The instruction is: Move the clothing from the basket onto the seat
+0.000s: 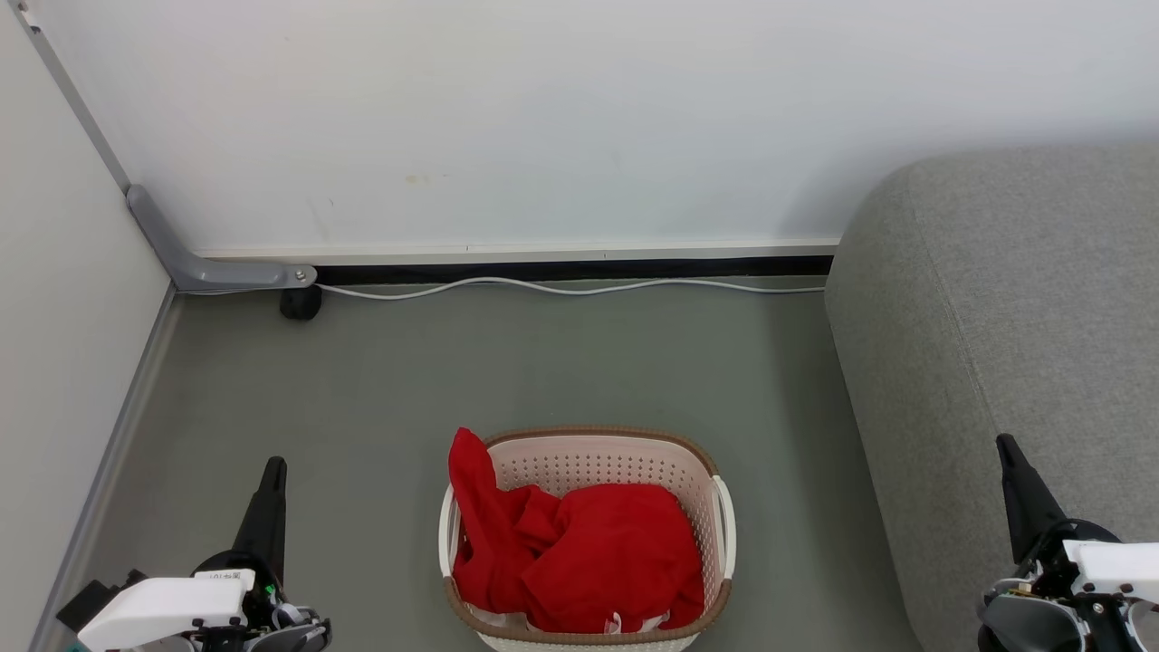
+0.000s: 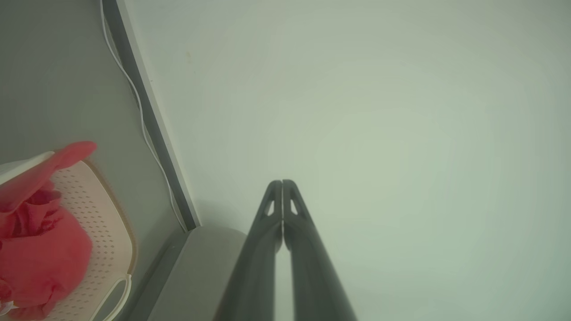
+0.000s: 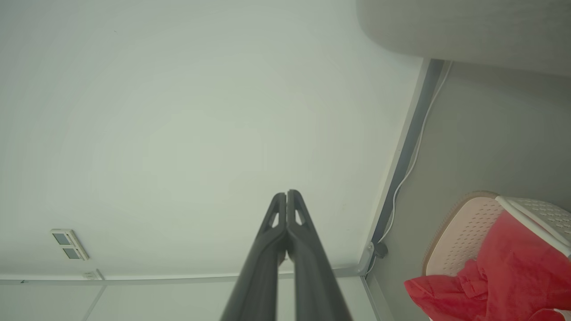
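Observation:
Bright red clothing [image 1: 579, 552] lies bunched in the cream-white basket [image 1: 598, 457] on the floor at the bottom middle of the head view, one fold draped over the basket's left rim. The grey seat [image 1: 1005, 344] fills the right side, its edge right of the basket. My left gripper [image 1: 274, 466] stands left of the basket, shut and empty. At the lower right my right gripper [image 1: 1003, 444] is in front of the seat, shut with nothing in it. The left wrist view has the clothing [image 2: 40, 249] and basket [image 2: 107, 223] at its lower left; the right wrist view has the clothing [image 3: 513, 272] and basket [image 3: 468, 227] at its lower right.
A white wall [image 1: 543, 127] stands behind, with a white cable [image 1: 561, 288] along its base. A grey bracket with a black caster [image 1: 299, 303] sits in the back left corner, beside a white side panel [image 1: 54, 362]. Grey floor [image 1: 543, 362] stretches between the basket and the wall.

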Controlling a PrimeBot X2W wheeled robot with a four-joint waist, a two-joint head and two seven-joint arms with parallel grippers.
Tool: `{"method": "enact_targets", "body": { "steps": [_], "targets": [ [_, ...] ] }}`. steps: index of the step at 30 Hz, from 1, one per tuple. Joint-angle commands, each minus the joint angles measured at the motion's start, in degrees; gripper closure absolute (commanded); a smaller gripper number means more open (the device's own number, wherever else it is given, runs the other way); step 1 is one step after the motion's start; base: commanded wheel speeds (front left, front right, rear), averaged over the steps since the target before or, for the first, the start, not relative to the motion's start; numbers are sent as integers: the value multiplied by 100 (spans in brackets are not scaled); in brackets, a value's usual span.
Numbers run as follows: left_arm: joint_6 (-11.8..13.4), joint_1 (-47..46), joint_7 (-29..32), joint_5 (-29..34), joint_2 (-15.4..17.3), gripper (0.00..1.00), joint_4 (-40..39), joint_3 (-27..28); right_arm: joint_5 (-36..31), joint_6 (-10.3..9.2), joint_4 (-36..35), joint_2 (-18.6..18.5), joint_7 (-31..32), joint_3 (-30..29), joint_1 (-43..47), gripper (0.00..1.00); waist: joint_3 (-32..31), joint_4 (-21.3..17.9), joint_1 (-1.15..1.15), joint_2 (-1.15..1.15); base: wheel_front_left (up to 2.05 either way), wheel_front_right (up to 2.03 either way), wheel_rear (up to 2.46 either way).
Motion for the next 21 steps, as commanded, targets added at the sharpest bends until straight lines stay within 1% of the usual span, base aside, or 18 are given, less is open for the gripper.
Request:
{"method": "enact_targets", "body": {
  "steps": [1, 21],
  "targets": [
    [-43, -332, 18, -23, 98, 100, -166, 185, 67, 10, -179, -57, 43, 100, -94, 100, 0, 0, 0, 0, 0, 0, 0],
    [-43, -332, 18, -23, 98, 100, -166, 185, 67, 10, -179, -57, 43, 100, -94, 100, 0, 0, 0, 0, 0, 0, 0]
  ]
}}
